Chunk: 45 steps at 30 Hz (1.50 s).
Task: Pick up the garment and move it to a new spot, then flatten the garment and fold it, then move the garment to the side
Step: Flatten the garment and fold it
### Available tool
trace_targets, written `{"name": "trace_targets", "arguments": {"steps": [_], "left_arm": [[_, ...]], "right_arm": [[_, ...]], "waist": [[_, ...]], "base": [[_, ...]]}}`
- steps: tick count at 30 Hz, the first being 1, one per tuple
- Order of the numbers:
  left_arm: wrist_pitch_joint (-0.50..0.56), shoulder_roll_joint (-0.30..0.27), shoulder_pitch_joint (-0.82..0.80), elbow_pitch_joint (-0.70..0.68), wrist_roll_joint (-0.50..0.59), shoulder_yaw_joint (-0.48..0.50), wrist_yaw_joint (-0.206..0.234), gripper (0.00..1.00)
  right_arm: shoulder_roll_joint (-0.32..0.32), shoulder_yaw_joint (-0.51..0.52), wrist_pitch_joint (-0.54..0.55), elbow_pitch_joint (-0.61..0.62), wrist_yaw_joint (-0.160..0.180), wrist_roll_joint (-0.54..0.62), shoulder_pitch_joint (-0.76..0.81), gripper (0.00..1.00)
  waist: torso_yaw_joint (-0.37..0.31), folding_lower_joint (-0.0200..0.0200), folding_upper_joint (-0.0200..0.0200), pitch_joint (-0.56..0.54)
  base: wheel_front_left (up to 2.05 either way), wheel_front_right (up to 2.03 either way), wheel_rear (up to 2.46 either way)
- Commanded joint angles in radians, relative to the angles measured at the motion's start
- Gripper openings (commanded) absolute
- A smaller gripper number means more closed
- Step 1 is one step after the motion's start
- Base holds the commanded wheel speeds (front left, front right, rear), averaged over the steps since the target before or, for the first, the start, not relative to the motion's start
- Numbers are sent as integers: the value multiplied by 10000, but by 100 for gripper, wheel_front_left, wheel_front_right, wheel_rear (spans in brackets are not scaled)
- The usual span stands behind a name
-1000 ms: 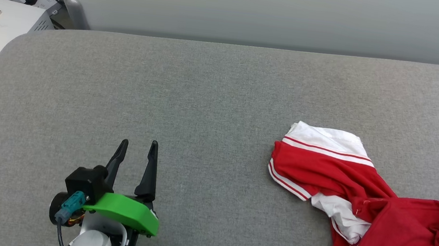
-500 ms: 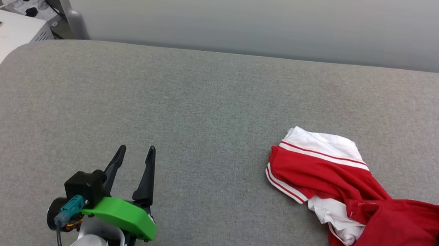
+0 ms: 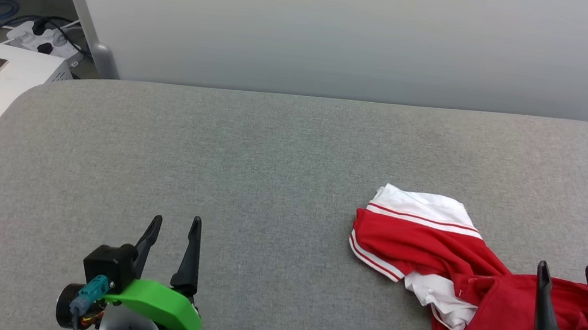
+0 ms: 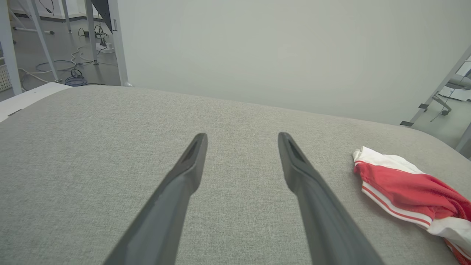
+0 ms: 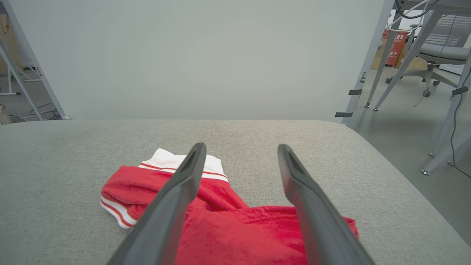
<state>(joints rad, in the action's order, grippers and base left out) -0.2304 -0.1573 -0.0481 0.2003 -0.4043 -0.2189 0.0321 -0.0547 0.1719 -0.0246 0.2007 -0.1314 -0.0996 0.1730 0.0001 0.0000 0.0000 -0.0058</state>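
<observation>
Right claw [image 3: 565,267] is sitting released, both fingers spread wide, gripping nothing. It's hovering over the bunched red end of the garment [image 3: 428,239]; it's not touching cloth. The garment is lying crumpled on the near right part of the grey tabletop [image 3: 273,157]. The red bulk is sitting under the claw, a white sleeve with red-white striped trim is pointing toward the far left, and a bit of white is poking out in the middle. Left claw [image 3: 177,219] is also resting released and empty, over bare tabletop at near left, well apart from the garment.

Handling, my read: it's looking light, soft and fully limp, so it'll be sagging and dragging once lifted, not slipping much. Pinching the red heap is likely catching several layers at once. A single edge, such as the striped hem or the sleeve opening, is looking like the better hold for spreading it flat. Nothing fragile here.
</observation>
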Motion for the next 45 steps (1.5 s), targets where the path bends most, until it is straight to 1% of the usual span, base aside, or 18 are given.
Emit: {"name": "trace_targets", "arguments": {"steps": [1,6,7,11,13,18,19,21,26,30,37,42,43,44,45], "left_arm": [[67,-56,130,-52,7,-22,86,100],[338,-122,29,-102,83,-220,60,100],[642,-172,-263,-109,184,-459,-52,100],[1133,-131,-804,-45,251,-828,-274,100],[1457,-76,-1214,10,323,-1119,-466,100],[2335,291,-2674,323,448,-1927,-995,100],[2948,552,-3915,816,503,-2561,-1290,100],[3240,657,-4498,1132,498,-2887,-1397,100],[3951,851,-5767,2074,341,-3678,-1553,100],[4768,947,-6613,2987,-80,-4259,-1605,100],[6742,889,-7415,4666,-546,-5217,-1624,100],[8278,703,-7529,5443,-991,-6113,-1626,100],[8401,658,-7545,5447,-1110,-6303,-1626,42],[8388,607,-7565,5428,-1184,-6417,-1626,0],[8355,542,-7583,5406,-1267,-6552,-1626,0]], "right_arm": [[23,-135,111,252,7,20,232,100],[37,-486,407,842,7,27,538,100],[40,-638,579,1031,7,10,570,100],[42,-770,682,1160,7,-14,495,100],[43,-746,724,1199,7,-65,435,100],[44,-724,724,1287,7,-88,96,100],[42,-852,702,1296,7,16,-298,100],[12,-941,648,1298,7,47,-478,100],[-43,-1157,522,1236,7,6,-865,100],[-28,-1300,410,1078,7,-133,-1116,100],[16,-1400,151,582,7,-468,-1339,100],[33,-1436,33,334,7,-667,-1398,100],[35,-1440,18,294,7,-701,-1404,100],[37,-1441,10,267,7,-715,-1406,100],[38,-1439,-2,241,7,-751,-1418,100]], "waist": [[-75,0,0,-59],[-193,0,0,-52],[-265,0,0,62],[-379,0,0,289],[-428,0,0,489],[-634,0,0,1186],[-901,0,0,1822],[-1059,0,0,2118],[-1476,0,0,2765],[-1800,0,0,3217],[-2176,0,0,3582],[-2270,0,0,3607],[-2275,0,0,3591],[-2272,0,0,3577],[-2258,0,0,3562]], "base": [[0,0,0],[0,0,0],[0,0,0],[0,0,0],[0,0,0],[0,0,0],[0,0,0],[0,0,0],[0,0,0],[0,0,0],[0,0,0],[0,0,0],[0,0,0],[0,0,0],[0,0,0]]}}
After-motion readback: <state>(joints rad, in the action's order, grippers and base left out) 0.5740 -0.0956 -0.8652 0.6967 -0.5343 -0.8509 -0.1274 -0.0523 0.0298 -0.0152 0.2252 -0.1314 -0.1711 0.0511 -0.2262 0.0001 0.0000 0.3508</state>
